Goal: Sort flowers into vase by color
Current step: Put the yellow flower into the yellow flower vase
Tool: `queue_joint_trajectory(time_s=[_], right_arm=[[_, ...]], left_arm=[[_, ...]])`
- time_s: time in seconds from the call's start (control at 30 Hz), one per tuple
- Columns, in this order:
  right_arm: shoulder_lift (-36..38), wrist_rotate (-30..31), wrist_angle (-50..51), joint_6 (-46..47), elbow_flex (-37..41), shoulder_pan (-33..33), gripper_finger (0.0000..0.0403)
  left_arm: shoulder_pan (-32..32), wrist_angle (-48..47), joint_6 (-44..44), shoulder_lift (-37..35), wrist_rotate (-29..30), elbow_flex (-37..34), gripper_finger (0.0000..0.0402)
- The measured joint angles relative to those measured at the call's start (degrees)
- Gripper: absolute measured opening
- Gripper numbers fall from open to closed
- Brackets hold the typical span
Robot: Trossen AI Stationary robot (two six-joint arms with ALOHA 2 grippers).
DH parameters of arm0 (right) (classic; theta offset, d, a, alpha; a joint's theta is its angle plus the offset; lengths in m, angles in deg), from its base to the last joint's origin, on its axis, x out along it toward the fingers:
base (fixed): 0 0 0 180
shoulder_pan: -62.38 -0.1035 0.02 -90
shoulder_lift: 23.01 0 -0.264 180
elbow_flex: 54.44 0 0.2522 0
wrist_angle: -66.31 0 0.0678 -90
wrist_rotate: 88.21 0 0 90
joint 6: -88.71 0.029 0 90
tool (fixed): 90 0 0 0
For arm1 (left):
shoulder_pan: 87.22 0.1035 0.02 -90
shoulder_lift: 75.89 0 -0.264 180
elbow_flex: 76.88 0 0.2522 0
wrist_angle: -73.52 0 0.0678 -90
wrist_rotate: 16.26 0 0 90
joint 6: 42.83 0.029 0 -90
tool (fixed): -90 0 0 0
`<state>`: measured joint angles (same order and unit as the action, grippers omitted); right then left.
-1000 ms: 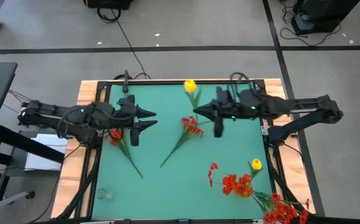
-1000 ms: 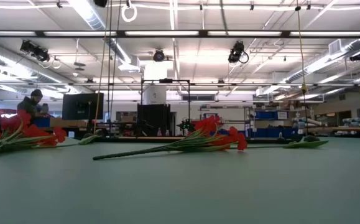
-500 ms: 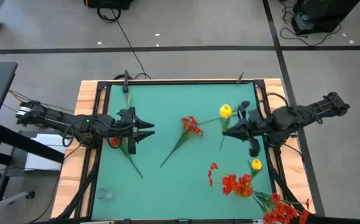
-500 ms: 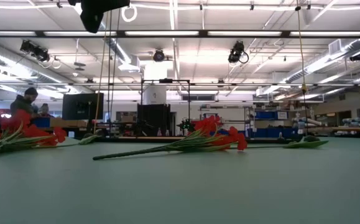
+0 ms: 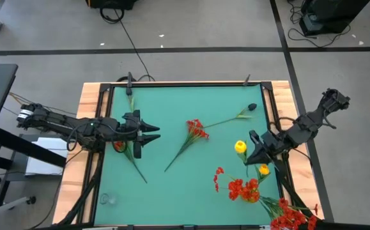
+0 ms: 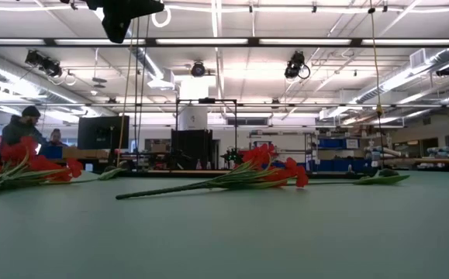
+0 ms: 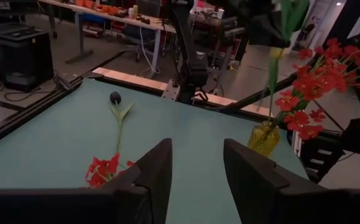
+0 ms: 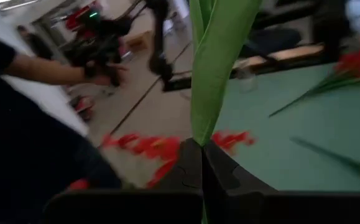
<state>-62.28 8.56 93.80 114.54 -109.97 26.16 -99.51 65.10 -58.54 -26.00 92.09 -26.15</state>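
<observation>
My right gripper (image 5: 254,152) is shut on a yellow flower (image 5: 240,147) above the table's right side, just beyond the vases. One yellow flower (image 5: 263,169) stands in a yellowish glass vase (image 7: 265,138), and red flowers (image 5: 243,190) stand in the near right corner. A red flower (image 5: 196,130) lies mid-table. Another red flower (image 5: 117,144) lies under my left arm. A stalk with a dark head (image 5: 251,107) lies at the far right. My left gripper (image 5: 149,134) is open and empty, above the table's left side. My right gripper pinches the yellow flower's green stalk and leaf (image 8: 199,132) between its two shut fingers. The leaf (image 8: 220,56) rises straight out from between the fingertips. The flower is lifted clear of the table, its yellow head beside the gripper in the high view.
A small clear glass (image 5: 108,199) stands at the near left corner. More red blooms (image 5: 290,217) hang over the near right edge. The wooden frame (image 5: 89,115) rims the green mat. People show in the room behind (image 6: 30,124).
My right gripper has carried the yellow flower from the far middle toward the table's right and near edges, up to the vases. Its arm has drawn back and uncovered the dark-headed stalk. My left gripper has moved a little toward the near edge, staying open.
</observation>
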Motion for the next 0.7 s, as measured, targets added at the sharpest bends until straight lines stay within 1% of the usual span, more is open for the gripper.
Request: queue_joint_trajectory(time_s=[0.1, 0.2, 0.3, 0.4, 0.7], right_arm=[[-0.04, -0.9, -3.43, 0.46, 1.51, -3.31, 0.0], [-0.06, -0.9, -7.62, -1.2, 3.47, -6.23, 0.0], [-0.04, -0.38, -9.0, -2.46, 4.83, -8.28, 0.0], [-0.06, -0.38, -9.77, -3.09, 6.37, -9.49, 0.0], [-0.06, -0.38, -17.5, -5.12, 12.09, -11.39, 0.0]], left_arm=[[0.0, 0.03, 0.0, -0.02, 0.0, 0.0, 0.0148], [0.0, -0.02, 0.0, -0.02, 0.0, 0.0, 0.0149], [0.0, -0.01, 0.0, -0.02, 0.0, 0.0, 0.0149], [0.0, 0.03, -0.02, -0.02, 0.0, 0.0, 0.0149], [0.0, 0.0, -0.02, -0.02, 0.0, 0.0, 0.0149]])
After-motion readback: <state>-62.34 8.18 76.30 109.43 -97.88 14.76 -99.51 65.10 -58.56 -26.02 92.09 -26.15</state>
